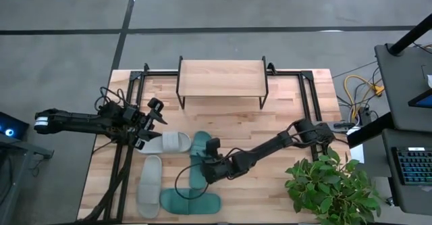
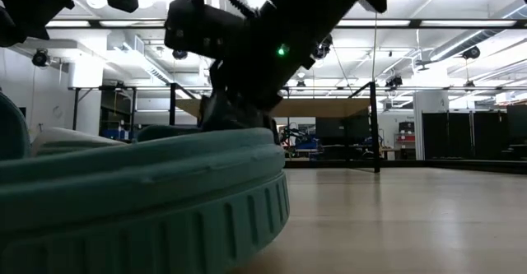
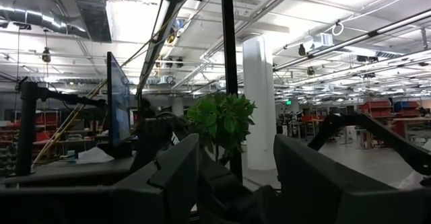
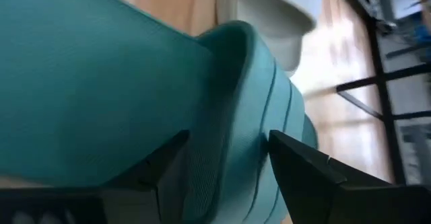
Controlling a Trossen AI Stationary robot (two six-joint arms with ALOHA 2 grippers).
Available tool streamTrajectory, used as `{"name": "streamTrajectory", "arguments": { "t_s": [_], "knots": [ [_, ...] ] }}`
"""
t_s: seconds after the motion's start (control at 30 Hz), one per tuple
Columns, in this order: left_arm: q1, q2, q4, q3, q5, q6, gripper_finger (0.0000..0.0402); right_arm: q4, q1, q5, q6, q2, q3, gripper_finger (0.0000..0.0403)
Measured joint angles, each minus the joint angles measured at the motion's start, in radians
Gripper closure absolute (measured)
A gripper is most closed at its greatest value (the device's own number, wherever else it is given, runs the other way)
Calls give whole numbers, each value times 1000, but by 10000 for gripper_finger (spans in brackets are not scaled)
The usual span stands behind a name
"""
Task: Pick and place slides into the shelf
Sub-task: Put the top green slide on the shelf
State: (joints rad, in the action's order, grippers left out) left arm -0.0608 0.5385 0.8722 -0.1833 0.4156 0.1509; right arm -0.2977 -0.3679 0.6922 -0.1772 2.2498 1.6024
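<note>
High view: shelf (image 1: 221,76) carries nothing; all four slides lie on the bench (image 1: 297,117). Left tool (image 1: 150,122) hovers released near a grey slide (image 1: 167,142). Right wrist view: right tool (image 4: 222,163) straddles the teal slide (image 4: 101,83) strap, apparently unclenched.

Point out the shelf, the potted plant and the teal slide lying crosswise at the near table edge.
shelf (image 1: 221,76): high view, middle of its wood plank top.
potted plant (image 1: 331,188): high view, its leaves.
teal slide (image 1: 191,202): high view, its strap, near the table's front edge.
</note>
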Motion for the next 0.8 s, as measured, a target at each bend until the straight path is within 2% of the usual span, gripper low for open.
{"name": "streamTrajectory", "arguments": {
  "t_s": [0.13,0.37,0.47,0.57,0.8],
  "knots": [
    [0,0,0,0,0,0,223,-4,-1,90,1,10,0,211],
    [0,0,0,0,0,0,223,0,11,94,62,7,0,212],
    [0,0,0,0,0,0,223,0,13,95,72,6,0,226],
    [0,0,0,0,0,0,223,-1,13,95,69,6,0,260],
    [0,1,0,0,0,0,223,-5,13,96,59,6,0,380]
  ]
}}
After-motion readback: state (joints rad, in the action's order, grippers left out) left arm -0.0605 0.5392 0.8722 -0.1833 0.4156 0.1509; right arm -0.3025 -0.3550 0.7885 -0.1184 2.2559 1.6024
